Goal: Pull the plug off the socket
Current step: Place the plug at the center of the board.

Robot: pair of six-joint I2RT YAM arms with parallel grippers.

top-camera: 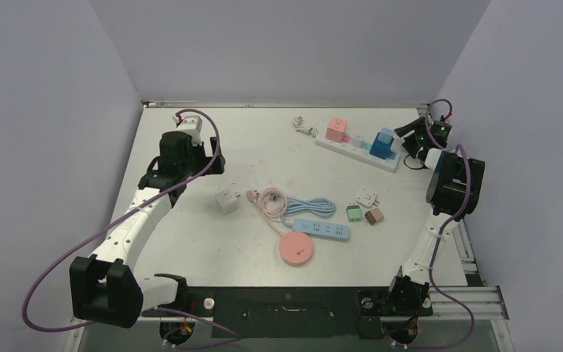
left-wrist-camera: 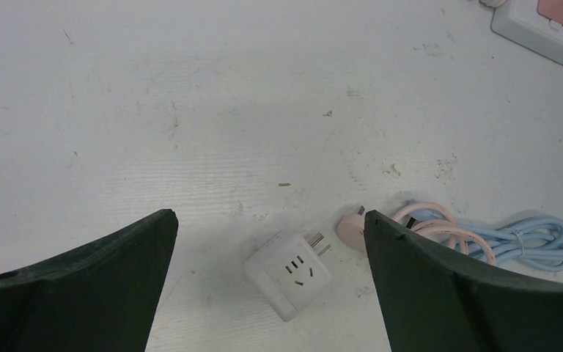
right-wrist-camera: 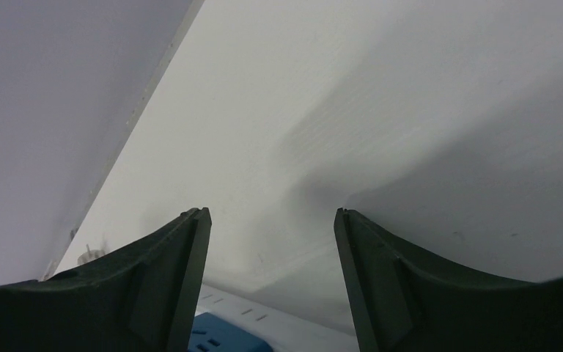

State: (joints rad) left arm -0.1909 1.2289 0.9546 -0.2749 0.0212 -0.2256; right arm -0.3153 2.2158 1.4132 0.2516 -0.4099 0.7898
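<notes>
A white power strip [top-camera: 352, 152] lies at the back right of the table. A pink cube plug [top-camera: 336, 130] and a blue cube plug [top-camera: 383, 144] sit in it. My right gripper [top-camera: 411, 139] is open and empty, just right of the strip's right end. In the right wrist view the gripper [right-wrist-camera: 271, 211] has its jaws apart, with the blue plug [right-wrist-camera: 216, 337] and the strip [right-wrist-camera: 293, 323] below its left finger. My left gripper [top-camera: 215, 162] is open and empty at mid-left. In the left wrist view it [left-wrist-camera: 266, 214] hovers over a loose white cube adapter [left-wrist-camera: 288, 273].
The white cube adapter [top-camera: 226, 199] lies beside a pink coiled cable [top-camera: 273, 202] with a round pink hub [top-camera: 297, 249]. A blue strip [top-camera: 322, 229] and its cable [top-camera: 317, 206], a white [top-camera: 366, 198], a green [top-camera: 352, 213] and a brown adapter [top-camera: 374, 216] lie mid-table. Walls close the sides.
</notes>
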